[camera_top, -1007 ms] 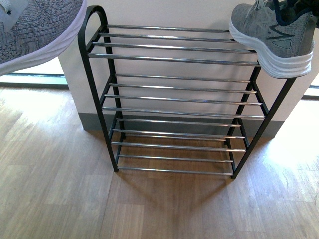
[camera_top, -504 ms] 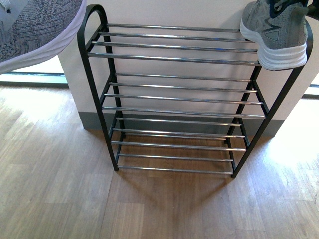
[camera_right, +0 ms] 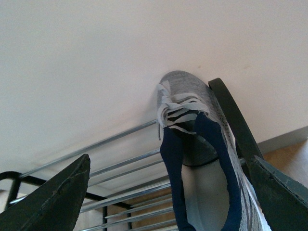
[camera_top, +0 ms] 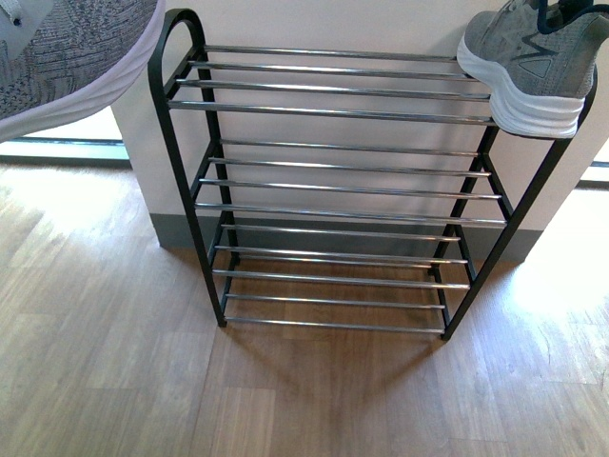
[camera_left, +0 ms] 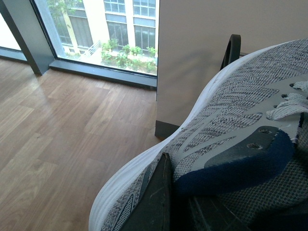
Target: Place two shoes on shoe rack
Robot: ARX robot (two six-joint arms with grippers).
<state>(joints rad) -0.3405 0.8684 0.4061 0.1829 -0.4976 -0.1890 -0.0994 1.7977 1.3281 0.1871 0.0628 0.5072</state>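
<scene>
A grey knit, white-soled sneaker point(camera_top: 533, 67) sits on the top tier of the black-framed, silver-rod shoe rack point(camera_top: 333, 112), at its right end, with the right jaws spread open around it. The left jaws grip its twin point(camera_top: 67, 57) outside the rack's left arch: clear the arch, level the sole, then lower.

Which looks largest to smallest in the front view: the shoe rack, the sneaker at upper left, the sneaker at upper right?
1. shoe rack, clearly largest.
2. left sneaker and right sneaker: similar shown area, both cropped, left nearer the camera, so unranked.
</scene>
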